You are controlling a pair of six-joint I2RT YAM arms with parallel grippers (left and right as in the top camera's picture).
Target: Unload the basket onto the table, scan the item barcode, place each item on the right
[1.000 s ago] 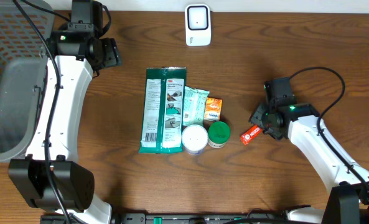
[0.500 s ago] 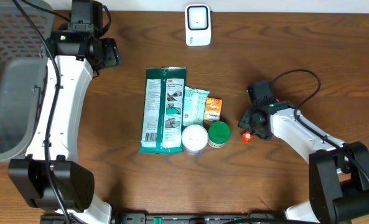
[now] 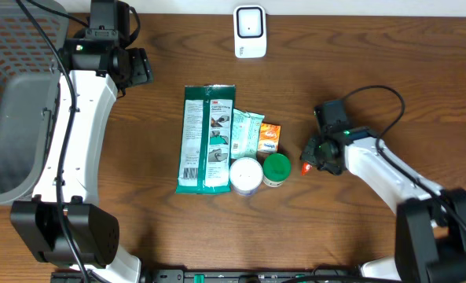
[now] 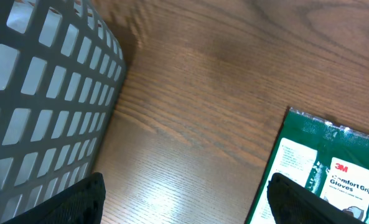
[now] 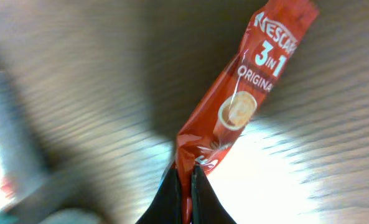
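A red Nescafé 3-in-1 sachet (image 5: pixel 243 106) is pinched at its lower end in my right gripper (image 5: pixel 188 171), which is shut on it. From overhead only a red tip of the sachet (image 3: pixel 305 167) shows under the right gripper (image 3: pixel 313 156), just right of the item pile. No barcode shows on the sachet's visible face. The white scanner (image 3: pixel 249 31) stands at the table's far middle edge. My left gripper (image 4: pixel 187 202) is open above bare wood, far left by the basket, holding nothing.
A grey mesh basket (image 3: pixel 12 102) fills the left side, its wall (image 4: pixel 41 93) close to my left fingers. Mid-table lie a green gloves pack (image 3: pixel 207 137), a teal packet (image 3: pixel 247 131), an orange packet (image 3: pixel 269 137), a white jar (image 3: pixel 246 175) and a green-lidded jar (image 3: pixel 277 169).
My right gripper has slid left over the red sachet and shut on it; the sachet is now mostly hidden beneath the gripper. The left arm has not moved.
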